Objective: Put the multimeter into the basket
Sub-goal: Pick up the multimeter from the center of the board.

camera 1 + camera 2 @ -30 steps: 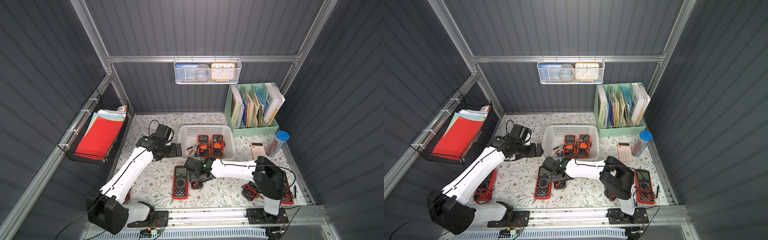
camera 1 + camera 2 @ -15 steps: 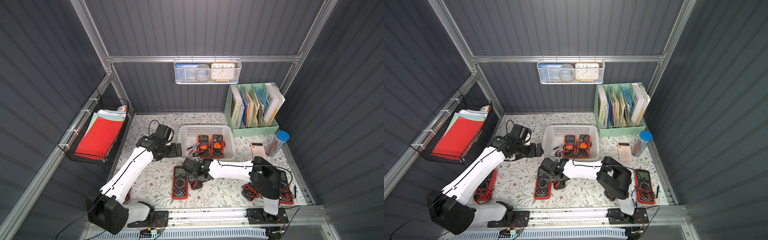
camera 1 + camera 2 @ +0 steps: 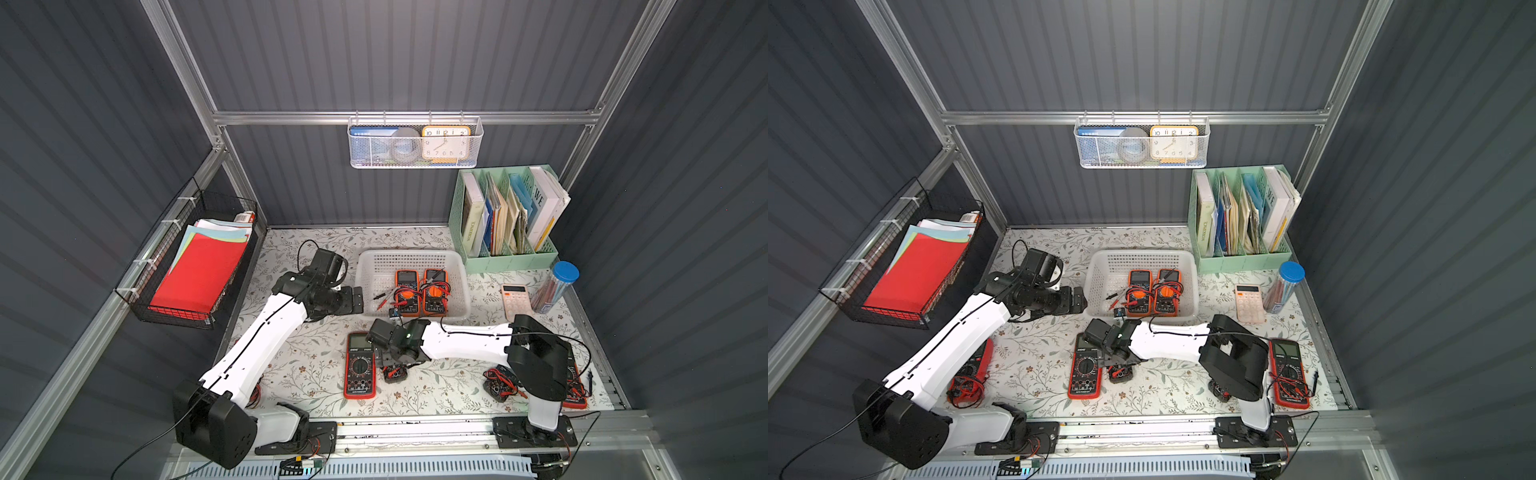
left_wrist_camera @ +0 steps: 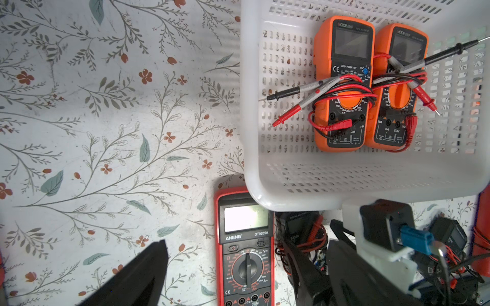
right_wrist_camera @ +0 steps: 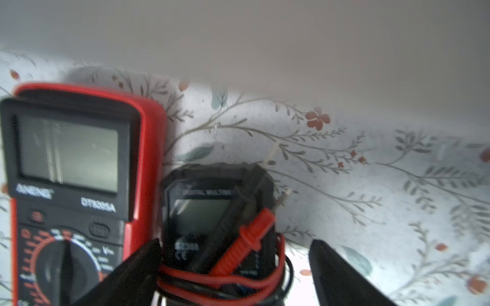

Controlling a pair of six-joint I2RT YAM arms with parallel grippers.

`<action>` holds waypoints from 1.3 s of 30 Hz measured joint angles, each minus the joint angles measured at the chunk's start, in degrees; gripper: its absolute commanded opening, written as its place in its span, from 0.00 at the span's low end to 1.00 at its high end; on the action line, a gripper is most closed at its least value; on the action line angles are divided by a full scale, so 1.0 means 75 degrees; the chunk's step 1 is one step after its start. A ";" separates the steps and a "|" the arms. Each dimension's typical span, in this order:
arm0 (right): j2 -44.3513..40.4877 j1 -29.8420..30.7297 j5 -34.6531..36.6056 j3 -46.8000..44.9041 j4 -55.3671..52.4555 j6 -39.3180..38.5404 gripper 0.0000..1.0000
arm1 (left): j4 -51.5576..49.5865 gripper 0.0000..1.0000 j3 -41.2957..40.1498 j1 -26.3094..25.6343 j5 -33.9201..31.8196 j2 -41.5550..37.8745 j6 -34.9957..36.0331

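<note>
Two orange multimeters (image 3: 407, 291) in basket (image 3: 411, 253) near wall; far half open

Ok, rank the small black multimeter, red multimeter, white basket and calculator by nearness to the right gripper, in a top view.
1. Small black multimeter: under the right gripper, between its fingers.
2. Red multimeter: alongside, on its left.
3. White basket: behind.
4. Calculator: farther right.

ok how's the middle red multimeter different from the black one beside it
The red multimeter is larger, with no leads on it; the black multimeter is small, wrapped in red and black leads. The right gripper straddles only the black one. Both lie face up outside the basket.
</note>
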 measured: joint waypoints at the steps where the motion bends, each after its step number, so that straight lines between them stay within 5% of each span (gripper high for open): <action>1: -0.0038 0.0017 -0.0006 -0.0015 -0.0073 -0.0009 0.94 | 0.0000 0.99 0.0000 0.0000 0.0000 0.0000 0.0003; 15: -0.0393 0.0475 -0.0204 0.0070 -0.1160 -0.0376 0.97 | -0.0003 0.99 0.0000 0.0000 -0.0003 0.0000 0.0023; 24: -0.1003 0.0577 -0.0061 -0.0239 -0.0997 -0.1536 0.99 | 0.0000 0.99 0.0000 0.0000 0.0000 0.0000 0.0029; 39: -0.0318 0.0248 -0.0475 -0.0361 -0.0836 -0.2993 0.99 | -0.0003 0.99 0.0000 0.0000 0.0000 0.0000 0.0052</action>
